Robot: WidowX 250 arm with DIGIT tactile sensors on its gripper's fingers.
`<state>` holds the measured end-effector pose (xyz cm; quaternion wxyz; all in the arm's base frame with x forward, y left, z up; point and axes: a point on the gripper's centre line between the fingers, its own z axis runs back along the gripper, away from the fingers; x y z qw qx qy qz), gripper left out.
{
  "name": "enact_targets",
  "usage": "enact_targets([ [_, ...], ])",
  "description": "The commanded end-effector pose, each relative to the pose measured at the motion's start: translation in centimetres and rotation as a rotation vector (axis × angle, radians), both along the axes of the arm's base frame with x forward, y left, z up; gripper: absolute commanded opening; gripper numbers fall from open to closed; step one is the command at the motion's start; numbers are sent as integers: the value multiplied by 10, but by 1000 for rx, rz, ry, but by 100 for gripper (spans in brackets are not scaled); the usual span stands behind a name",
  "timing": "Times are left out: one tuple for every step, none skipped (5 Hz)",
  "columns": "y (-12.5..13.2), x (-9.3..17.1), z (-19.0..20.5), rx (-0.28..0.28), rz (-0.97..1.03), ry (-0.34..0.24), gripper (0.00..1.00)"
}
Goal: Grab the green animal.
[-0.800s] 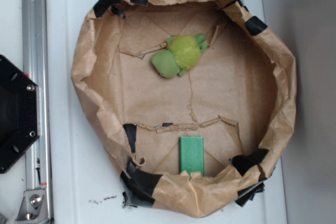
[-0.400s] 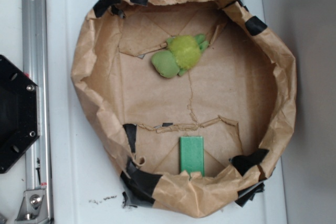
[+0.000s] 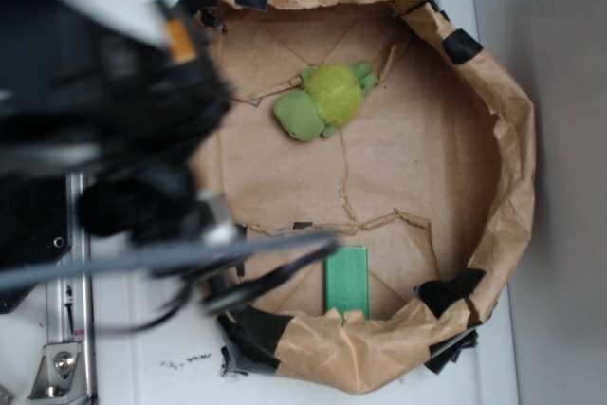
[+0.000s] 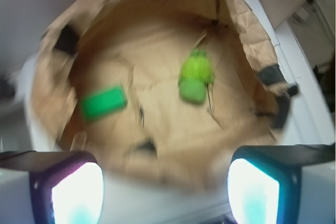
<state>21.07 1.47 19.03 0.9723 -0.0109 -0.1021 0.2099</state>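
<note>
The green animal (image 3: 322, 100) lies on its side in the far part of a brown paper bowl (image 3: 512, 139), lime fuzzy body to the right and darker green head to the lower left. In the wrist view it (image 4: 194, 77) lies right of centre, well ahead of my gripper (image 4: 165, 182). The two fingers (image 4: 76, 192) stand wide apart with nothing between them. In the exterior view my arm (image 3: 123, 139) is a blurred dark mass over the bowl's left rim, and the fingers cannot be made out there.
A flat green rectangular block (image 3: 346, 280) lies at the bowl's near edge; the wrist view shows it (image 4: 103, 103) at the left. The bowl's crumpled walls carry black tape patches (image 3: 462, 45). A metal rail (image 3: 59, 362) runs along the left of the white table (image 3: 142, 348).
My arm has swung into the exterior view from the left and now covers the bowl's left rim. The green animal and the block have not moved.
</note>
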Motion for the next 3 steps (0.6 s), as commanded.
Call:
enact_targets([
  [73, 52, -79, 54, 133, -147, 100],
  [76, 69, -115, 47, 106, -86, 100],
  [67, 78, -131, 47, 79, -24, 100],
])
